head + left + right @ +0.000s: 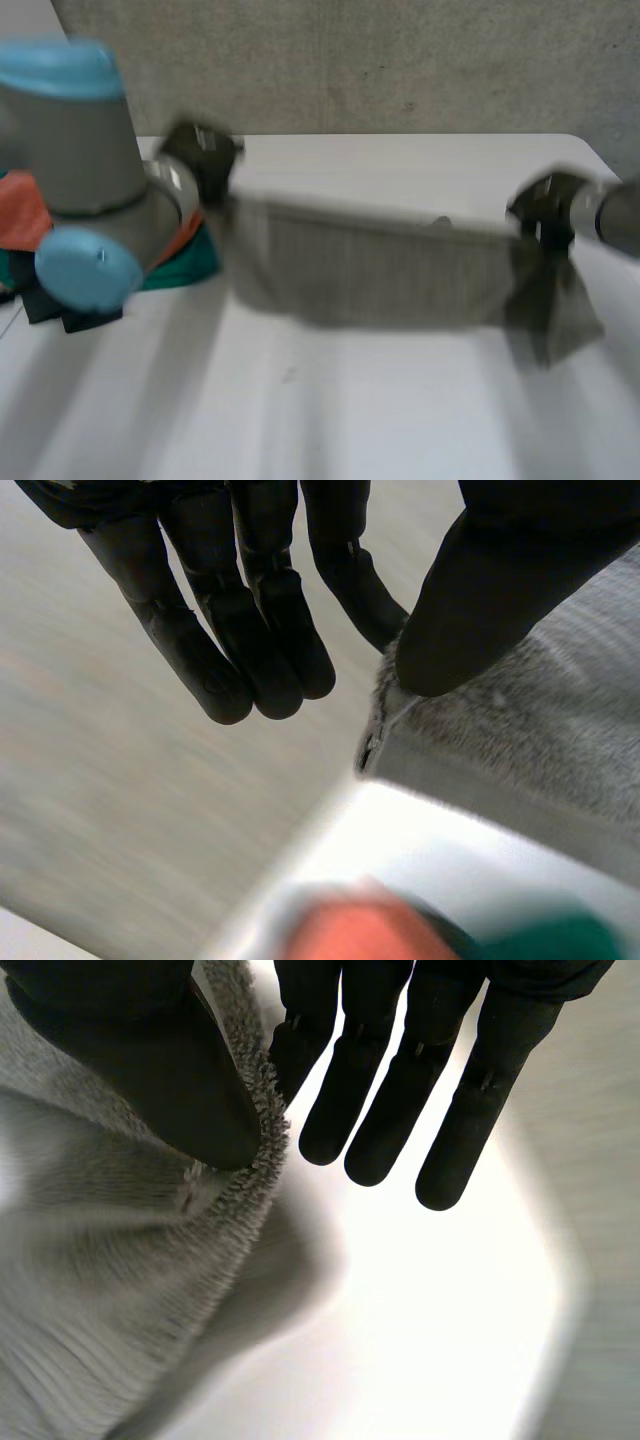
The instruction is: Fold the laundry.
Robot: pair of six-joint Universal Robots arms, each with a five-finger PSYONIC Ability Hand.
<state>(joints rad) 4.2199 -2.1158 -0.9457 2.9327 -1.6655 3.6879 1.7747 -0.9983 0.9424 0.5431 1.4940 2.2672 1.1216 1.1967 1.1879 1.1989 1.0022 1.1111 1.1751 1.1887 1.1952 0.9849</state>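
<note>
Table: white table (330, 410) is the surface nearest my camera, and it runs back to a straight far edge.
Left arm: the grey joint with its light-blue cap (80, 130) stands large at my near left.
Pile: I see a heap of orange, teal and black clothes (190, 262) lying on the table just beyond that arm. It is close to the cloth being worked.
Task item: the grey towel (370, 270) is lifted above the table and spread wide between the two hands. Its upper edge is almost level and the rest hangs down.
Left hand: the left hand (200, 160) grasps the towel at its upper corner on my left. On the left wrist camera I see the thumb (480, 610) pressed onto the fluffy corner against one finger. The other fingers (250, 650) are held straight beside it, off the cloth.
Right hand: the right hand (545, 215) grasps the opposite upper corner. On the right wrist camera its thumb (150, 1070) pins the looped edge of the towel against a finger. The remaining fingers (385, 1110) are straight and apart from the cloth.
Right arm: its grey end (620, 215) comes in from my right.
Background: a grey concrete wall (380, 60) rises behind the table.
</note>
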